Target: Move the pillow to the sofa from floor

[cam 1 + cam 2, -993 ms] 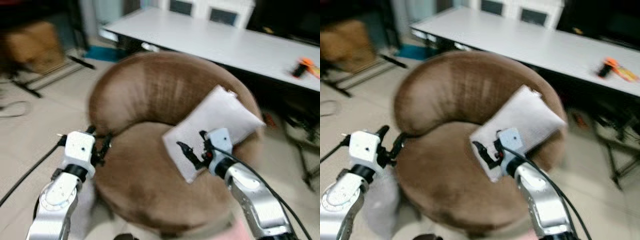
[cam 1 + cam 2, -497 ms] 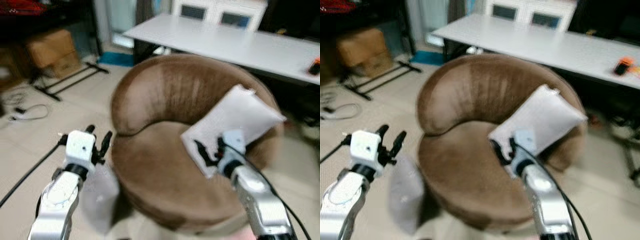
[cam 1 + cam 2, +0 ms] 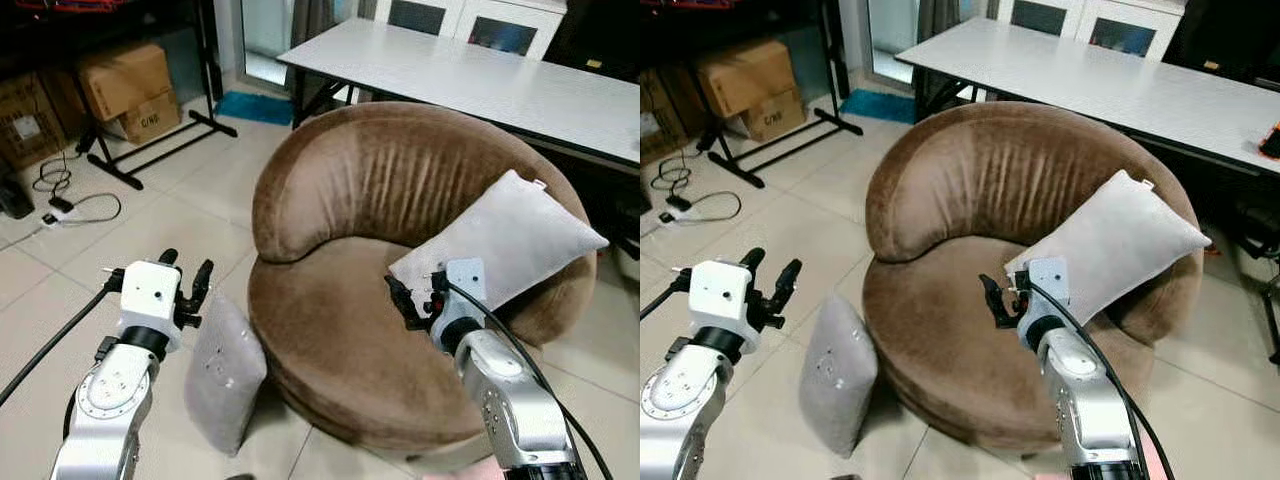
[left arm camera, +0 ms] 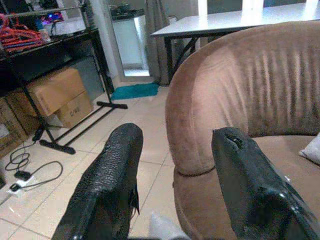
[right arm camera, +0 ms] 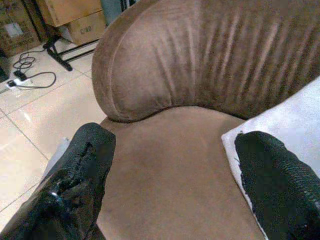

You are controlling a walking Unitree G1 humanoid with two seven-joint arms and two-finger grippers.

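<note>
Right now one grey pillow (image 3: 225,370) leans on the floor against the brown sofa (image 3: 400,200), so the left gripper (image 3: 185,283) hovers just above it with fingers apart and empty, while the right gripper (image 3: 410,300) waits open over the seat.

Your two head views look forward and down from above the round brown sofa (image 3: 400,250); both take in the sofa, the white counter (image 3: 480,80) behind it and the tiled floor (image 3: 130,215), the right eye framing slightly rightward. Left wrist view sits low, looking between the left claw (image 4: 175,165) fingers at the sofa's outer back and the boxes (image 4: 55,95), fairly near. Right wrist view looks past the right claw (image 5: 170,175) fingers, close over the seat. Both wrist views share the sofa back; possibly also floor at the edges.
</note>
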